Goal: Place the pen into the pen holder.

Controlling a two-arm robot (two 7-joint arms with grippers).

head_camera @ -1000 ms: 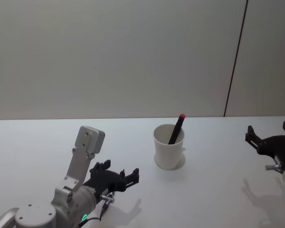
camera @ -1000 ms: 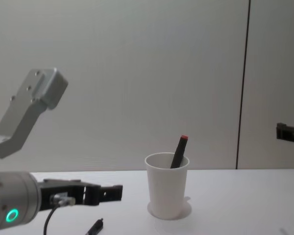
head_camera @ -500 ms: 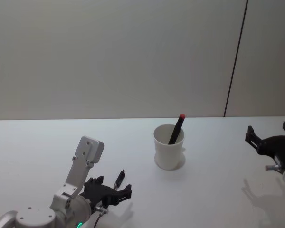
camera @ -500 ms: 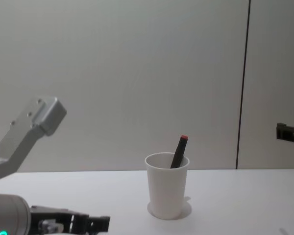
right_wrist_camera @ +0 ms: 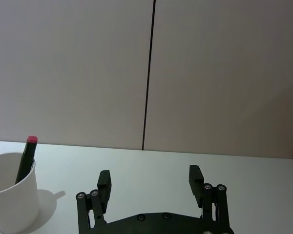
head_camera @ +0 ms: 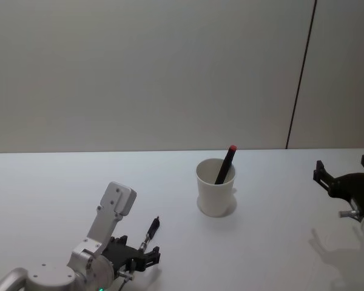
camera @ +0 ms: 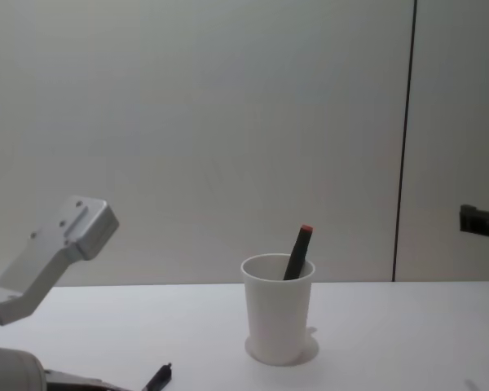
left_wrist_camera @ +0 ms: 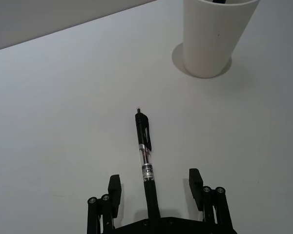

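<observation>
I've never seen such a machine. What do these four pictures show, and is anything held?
This is a robot with two arms, each ending in a gripper with two fingers. One picture comes from its head camera, one from its chest, one from each wrist. On the white table stands a paper cup, the pen holder, with a red-tipped pen leaning inside. A black pen lies flat on the table. The left gripper sits low over it, fingers open on either side, holding nothing. The right gripper hangs open at the right.
</observation>
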